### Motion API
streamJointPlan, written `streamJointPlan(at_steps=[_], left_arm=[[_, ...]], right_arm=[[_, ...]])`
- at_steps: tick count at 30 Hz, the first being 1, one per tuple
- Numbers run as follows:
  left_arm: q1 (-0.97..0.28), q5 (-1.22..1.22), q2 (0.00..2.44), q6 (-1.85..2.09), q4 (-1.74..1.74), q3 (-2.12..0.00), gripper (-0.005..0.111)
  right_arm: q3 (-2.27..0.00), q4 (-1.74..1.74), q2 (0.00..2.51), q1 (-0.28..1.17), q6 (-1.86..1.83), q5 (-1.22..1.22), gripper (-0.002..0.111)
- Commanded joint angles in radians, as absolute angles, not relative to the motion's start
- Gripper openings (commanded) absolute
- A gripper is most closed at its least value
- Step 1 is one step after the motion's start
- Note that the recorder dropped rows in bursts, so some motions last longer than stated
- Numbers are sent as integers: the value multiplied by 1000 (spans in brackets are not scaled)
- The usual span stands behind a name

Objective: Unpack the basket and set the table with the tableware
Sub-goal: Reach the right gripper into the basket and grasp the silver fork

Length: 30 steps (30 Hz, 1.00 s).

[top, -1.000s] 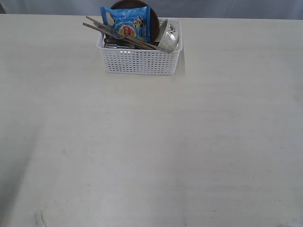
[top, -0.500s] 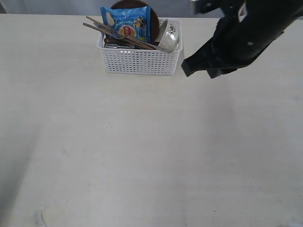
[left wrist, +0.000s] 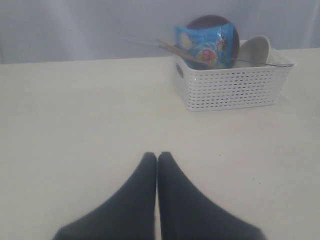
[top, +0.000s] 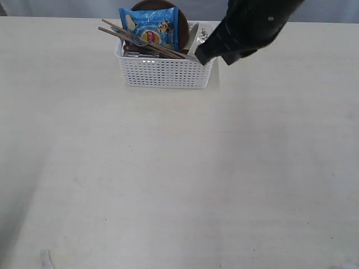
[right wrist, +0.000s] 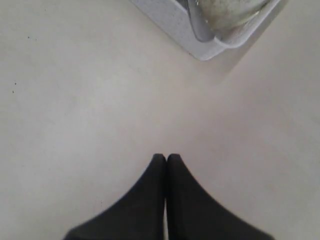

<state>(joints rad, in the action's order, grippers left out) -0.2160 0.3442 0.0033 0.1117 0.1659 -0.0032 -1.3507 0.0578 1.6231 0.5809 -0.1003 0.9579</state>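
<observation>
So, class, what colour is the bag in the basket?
The bag is blue; the exterior view shows it best.

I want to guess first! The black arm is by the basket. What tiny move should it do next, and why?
Probably open the right gripper. Its jaws are pressed shut, so it cannot grab anything yet, and it hovers right by the bowl at one end of the packed basket. The bowl looks like the nearest thing to lift out.

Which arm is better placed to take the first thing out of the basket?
The right. The right gripper, shut, hangs at the basket's corner beside the bowl; the left gripper, also shut, sits far back over the table.
</observation>
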Motion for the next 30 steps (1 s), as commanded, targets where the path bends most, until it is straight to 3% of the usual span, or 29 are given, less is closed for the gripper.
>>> streamJointPlan(at_steps=[1, 10, 20, 23, 26, 30], left_arm=[[-222, 342, 0, 111, 166, 0, 0], [-222, 342, 0, 109, 166, 0, 0], [-222, 342, 0, 109, 166, 0, 0], [-222, 342, 0, 109, 166, 0, 0], [-222, 342, 0, 109, 162, 0, 0], [-222, 342, 0, 109, 161, 0, 0]], right_arm=[[-1584, 65, 1764, 584, -110, 1120, 0], [-2112, -96, 2099, 584, -225, 1221, 0], [-2248, -167, 2291, 584, -287, 1221, 0], [-2248, -160, 2322, 584, -303, 1221, 12], [-2248, -95, 2346, 584, -303, 1221, 44], [-2248, 0, 2356, 584, -312, 1180, 46]])
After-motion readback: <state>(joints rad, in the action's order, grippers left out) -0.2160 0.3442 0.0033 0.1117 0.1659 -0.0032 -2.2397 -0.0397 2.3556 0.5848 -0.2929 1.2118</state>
